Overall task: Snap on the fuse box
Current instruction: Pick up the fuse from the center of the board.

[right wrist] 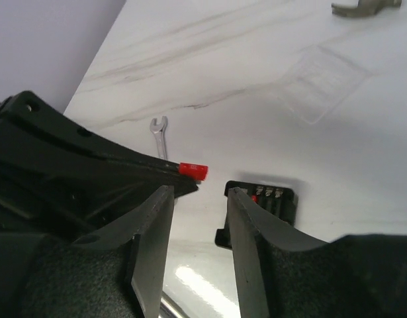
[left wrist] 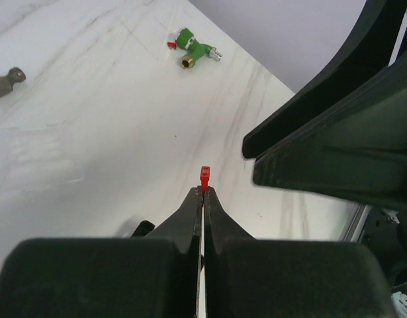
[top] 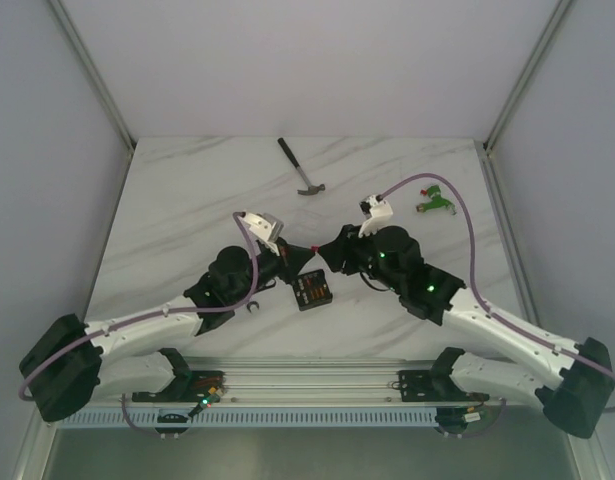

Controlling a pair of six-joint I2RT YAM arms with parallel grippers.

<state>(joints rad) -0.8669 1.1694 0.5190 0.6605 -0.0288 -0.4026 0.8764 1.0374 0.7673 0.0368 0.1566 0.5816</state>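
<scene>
Now, from left: one small wrench point(right wrist: 159, 132) flat on counter point(top: 187, 200), close by left arm. Left gripper point(left wrist: 203, 192) pinched together on one red fuse point(left wrist: 204, 175), fuse poking past tips, clear of counter. One fuse box point(top: 312, 290), black, sitting on counter near side of spot where both grippers meet; fuses in its top seen from right wrist and from above. Right gripper point(right wrist: 200, 193) fingers apart, nothing between. One hammer point(top: 300, 167) toward back. One green connector point(left wrist: 193, 50) far right. One clear cover point(right wrist: 316, 83), seen in both wrist views.
</scene>
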